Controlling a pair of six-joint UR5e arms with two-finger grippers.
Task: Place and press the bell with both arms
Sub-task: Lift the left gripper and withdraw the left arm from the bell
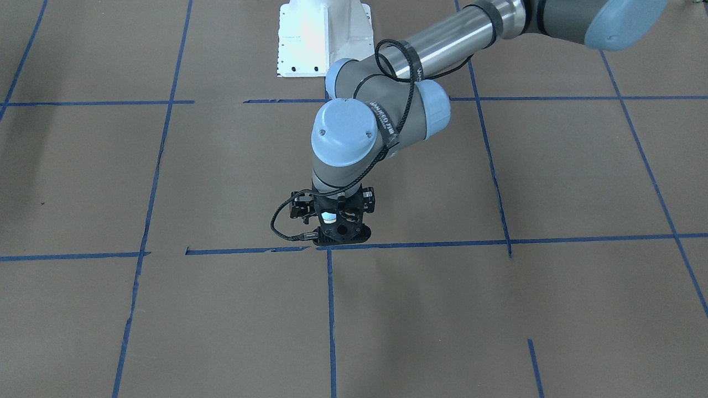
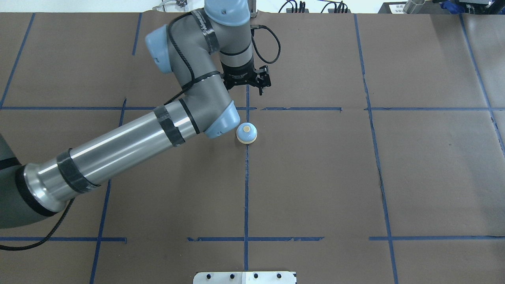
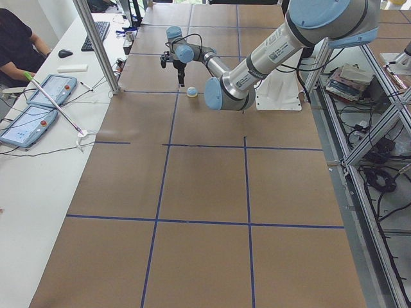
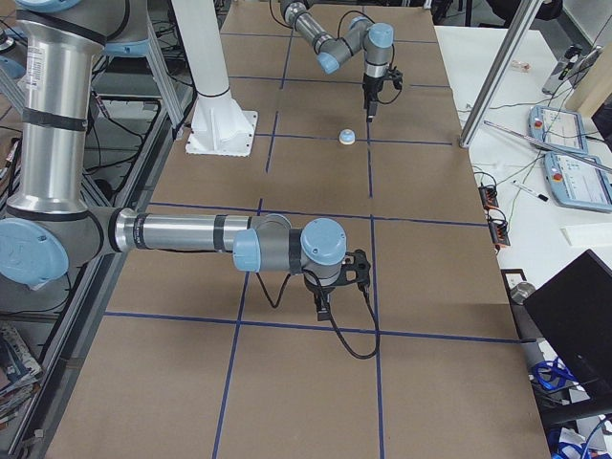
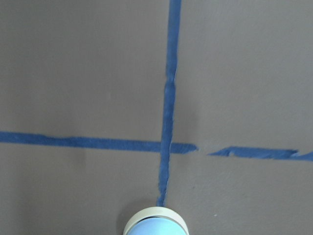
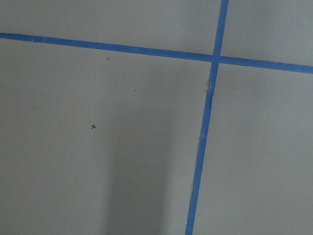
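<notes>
Bell (image 2: 247,133) upright on counter (image 2: 315,177), on blue tape line (image 2: 246,189), near tape crossing at centre. Left tool (image 1: 336,221) hangs over counter near bell, on side away from robot, not touching; released or clenched: cannot tell. Right tool (image 4: 323,304) points down, well apart from bell; state likewise unclear.

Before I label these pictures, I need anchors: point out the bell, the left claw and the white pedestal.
bell (image 2: 247,134), overhead view, blue dome just under the button.
left claw (image 4: 370,113), exterior right view, between its fingertips.
white pedestal (image 1: 310,55), front-facing view, on its base plate.
</notes>
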